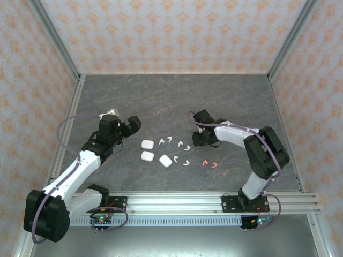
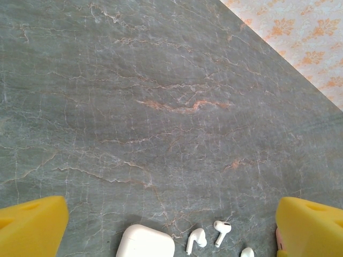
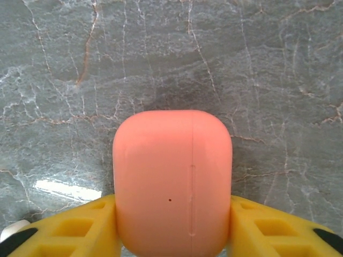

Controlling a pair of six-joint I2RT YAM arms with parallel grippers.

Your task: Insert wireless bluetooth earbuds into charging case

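Three white cases (image 1: 147, 144) sit mid-frame among scattered earbuds (image 1: 180, 144). The right hand (image 3: 171, 230) clamps a pink case (image 3: 171, 176); the left hand (image 1: 132, 125) gapes empty

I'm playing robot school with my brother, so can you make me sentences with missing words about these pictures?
1. The case held in the right gripper is coloured ___.
2. The number of white cases lying on the table is ___.
3. The left gripper holds nothing and stands ___.

Missing words: pink; three; open.
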